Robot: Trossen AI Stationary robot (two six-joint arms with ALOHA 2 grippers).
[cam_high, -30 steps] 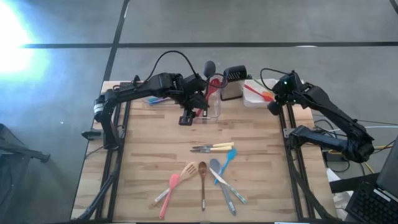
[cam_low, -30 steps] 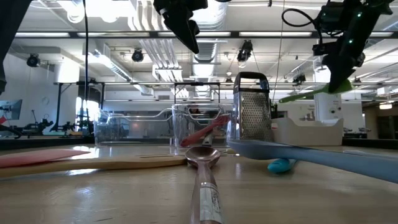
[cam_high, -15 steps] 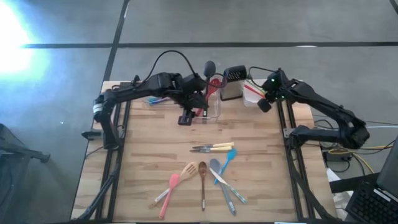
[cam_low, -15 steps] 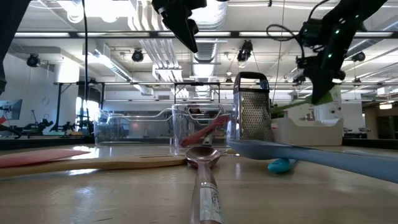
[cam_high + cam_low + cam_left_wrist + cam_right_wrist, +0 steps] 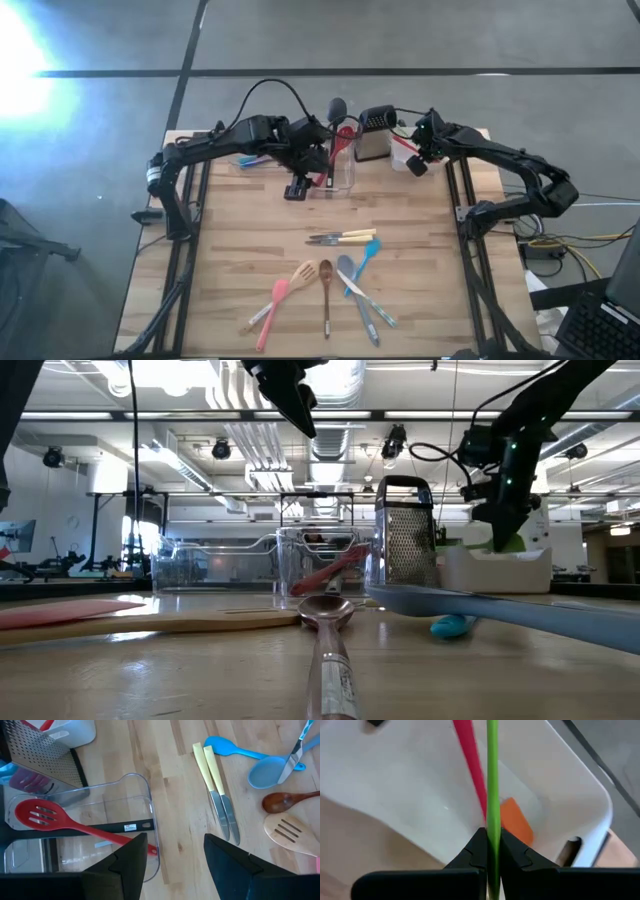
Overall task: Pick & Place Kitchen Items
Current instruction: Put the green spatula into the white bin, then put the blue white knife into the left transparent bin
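Note:
My right gripper (image 5: 414,166) (image 5: 492,851) is shut on a slim green-handled tool (image 5: 492,780) over the white tub (image 5: 403,152) at the far right. A red handle (image 5: 467,760) and an orange piece (image 5: 516,826) lie in that tub. My left gripper (image 5: 300,188) (image 5: 175,865) hangs open and holds nothing, above the near side of the clear tub (image 5: 150,805). In that tub a red slotted spoon (image 5: 55,817) leans, and a black ladle (image 5: 337,106) sticks up out of it. Several utensils lie flat mid-table, among them the yellow-handled knives (image 5: 346,238). My right gripper pinches the green handle (image 5: 492,822) between its two fingers and comes at it from above, slanting down. The handle runs on past the fingertips along them, out over the white tub. Whether the tool's far end rests in the tub I cannot tell.
A steel box grater (image 5: 373,134) stands between the clear tub and the white tub. Near the front lie a blue spoon (image 5: 368,252), a wooden spoon (image 5: 326,288), a wooden spatula (image 5: 301,275) and a pink spatula (image 5: 272,308).
My right gripper, still shut on the green tool, has gone down and toward the table's left edge, to the white tub beside the grater. The tool has sunk with it from above the tub's rim to the tub.

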